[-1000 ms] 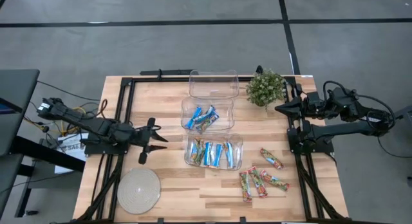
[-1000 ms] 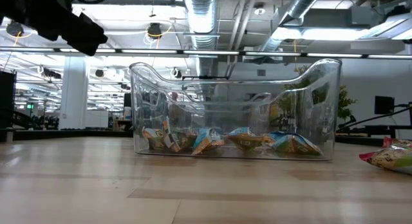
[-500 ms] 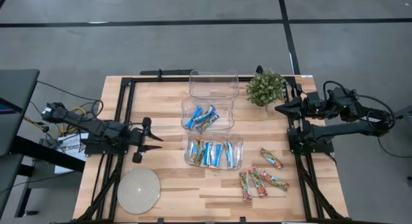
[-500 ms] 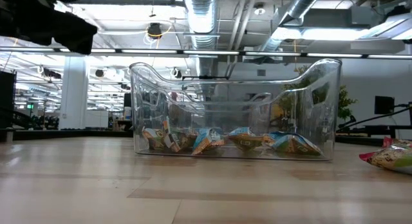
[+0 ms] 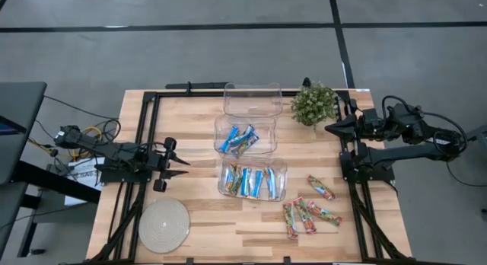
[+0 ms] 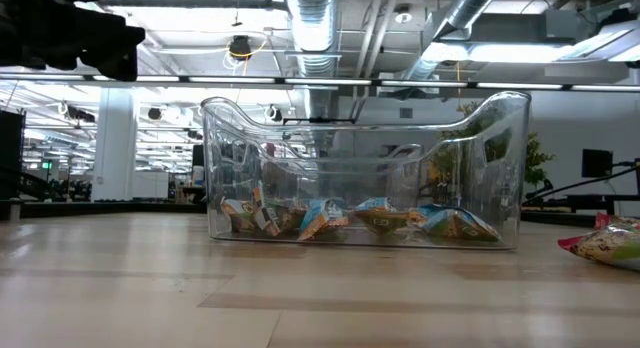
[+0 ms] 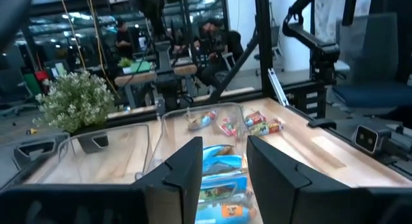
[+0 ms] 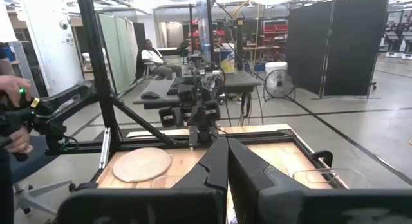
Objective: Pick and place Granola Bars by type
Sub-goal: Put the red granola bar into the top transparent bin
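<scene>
The left claw (image 5: 181, 163) hung over the bench (image 5: 198, 234) at its own side, fingers parted and holding nothing, pointing toward the row of clear bins well ahead of it. The right claw (image 5: 329, 128) waited clenched at the far edge, just beside the potted plant (image 5: 313, 103).

Ahead of the left claw, the nearest bin (image 5: 252, 180) held a mix of tan-and-blue Granola Bars (image 5: 245, 180), and the middle bin (image 5: 245, 135) held the bright blue bars (image 5: 237, 138). The third bin (image 5: 252, 99), farther off toward the plant, looked empty. The red-green-orange bars (image 5: 308, 213) lay loose on the wood beyond the nearest bin, close below the right arm's base and well apart from the left claw. A round woven mat (image 5: 163, 225) sat near the left claw, off to its side.

Two kinds seemed already sorted, so the step in hand was likely the last kind, with neither claw committed to a bar yet. The next move probably called for one claw to reach the loose cluster, come down over a single wrapper without nudging its neighbours, pinch it across its narrow width and carry it to the empty bin. The right arm looked better placed for that reach.
</scene>
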Tool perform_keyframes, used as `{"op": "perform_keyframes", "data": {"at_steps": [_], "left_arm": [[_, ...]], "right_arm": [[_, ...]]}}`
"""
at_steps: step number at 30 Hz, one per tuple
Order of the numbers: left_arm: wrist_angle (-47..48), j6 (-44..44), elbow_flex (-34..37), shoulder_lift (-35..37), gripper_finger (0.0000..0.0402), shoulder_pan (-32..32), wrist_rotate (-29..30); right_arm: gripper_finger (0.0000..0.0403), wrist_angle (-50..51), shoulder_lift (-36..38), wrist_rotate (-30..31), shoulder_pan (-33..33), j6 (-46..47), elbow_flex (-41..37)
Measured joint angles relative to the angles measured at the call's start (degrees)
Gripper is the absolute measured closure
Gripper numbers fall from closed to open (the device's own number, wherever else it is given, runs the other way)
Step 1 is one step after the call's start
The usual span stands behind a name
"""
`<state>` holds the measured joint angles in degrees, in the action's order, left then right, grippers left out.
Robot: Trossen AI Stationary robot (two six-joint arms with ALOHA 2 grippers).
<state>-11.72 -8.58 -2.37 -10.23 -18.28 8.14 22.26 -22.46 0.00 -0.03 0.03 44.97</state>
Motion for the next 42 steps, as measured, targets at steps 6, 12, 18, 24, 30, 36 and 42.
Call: {"op": "perform_keyframes", "data": {"at_steps": [6, 12, 18, 24, 30, 36, 42], "left_arm": [[-2.3, -0.7, 1.7, 3.5, 0.0287, 0.1, 0.1], [-2.3, -2.3, 1.8, 5.5, 0.0287, 1.4, -0.2], [-1.3, -3.0, 1.8, 5.6, 0.0287, 3.6, -0.4], [3.8, -3.6, 1.8, 6.2, 0.0287, 6.3, -0.4], [8.7, -2.6, 1.9, 8.2, 0.0287, 7.7, -1.1], [8.8, -2.6, 1.9, 8.1, 0.0287, 7.7, -1.9], [8.8, -1.5, 1.9, 8.0, 0.0287, 7.7, -1.8]], "right_arm": [[0.0403, 0.0, 0.0, 0.0, 0.0, 0.0, 0.0], [0.0403, 0.0, 0.0, 0.0, 0.0, 0.0, 0.0], [0.0403, 0.0, 0.0, 0.0, 0.0, 0.0, 0.0], [0.0403, 0.0, 0.0, 0.0, 0.0, 0.0, 0.0], [0.0403, 0.0, 0.0, 0.0, 0.0, 0.0, 0.0], [0.0403, 0.0, 0.0, 0.0, 0.0, 0.0, 0.0], [0.0403, 0.0, 0.0, 0.0, 0.0, 0.0, 0.0]]}}
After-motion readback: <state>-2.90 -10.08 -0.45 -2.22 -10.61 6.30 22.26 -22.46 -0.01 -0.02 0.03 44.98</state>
